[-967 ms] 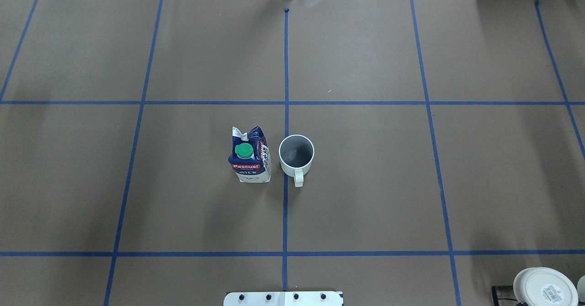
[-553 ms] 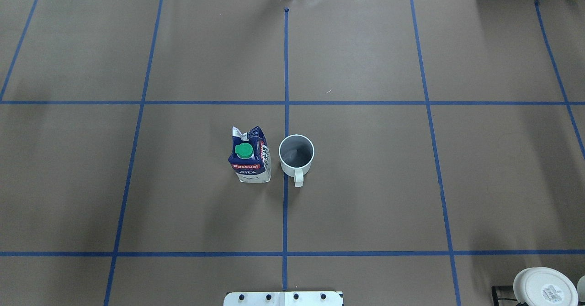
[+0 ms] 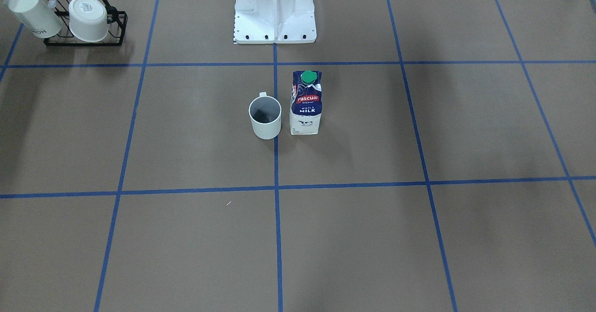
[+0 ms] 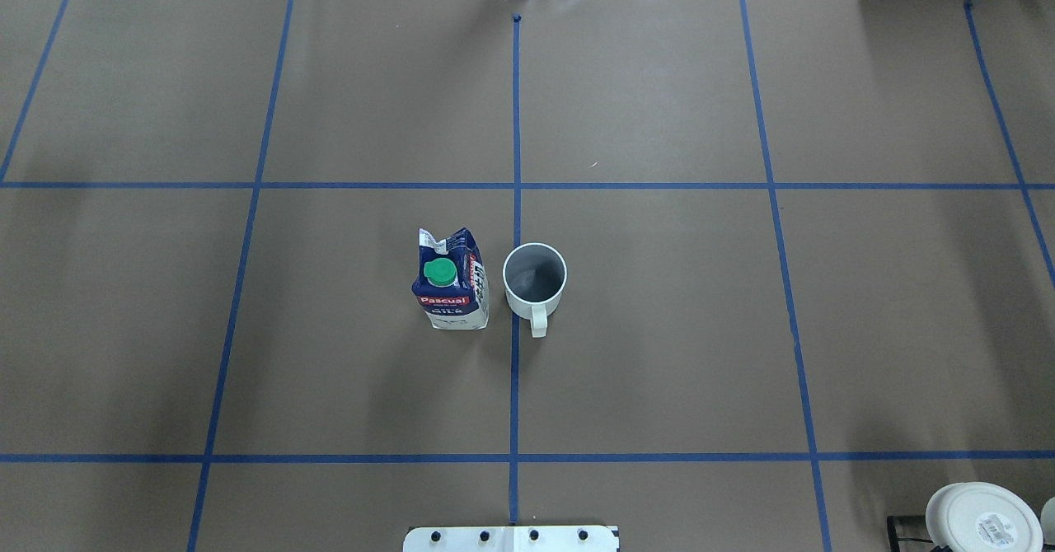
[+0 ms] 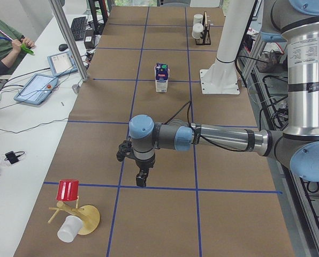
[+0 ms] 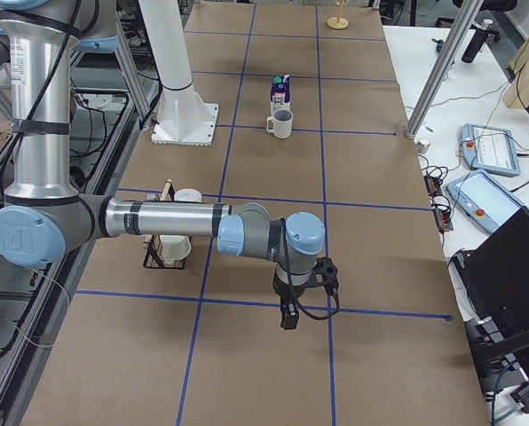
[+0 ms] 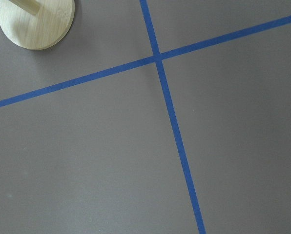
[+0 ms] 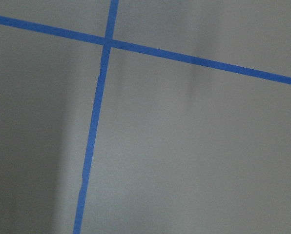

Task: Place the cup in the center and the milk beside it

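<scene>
I saw the cup (image 4: 535,278) upright mid-table, far from every edge, with the milk (image 4: 450,280) just beside it, as asked. The left gripper (image 5: 141,179) and right gripper (image 6: 288,315) hung near opposite ends, presumably keeping clear. I couldn't tell how open they were or whether they held anything.

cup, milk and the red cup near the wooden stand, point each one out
cup (image 4: 534,276), overhead exterior view, on its grey inside.
milk (image 3: 306,110), exterior front-facing view, on the front face at the white lettering.
red cup (image 5: 68,190), exterior left view, on its side wall.
</scene>
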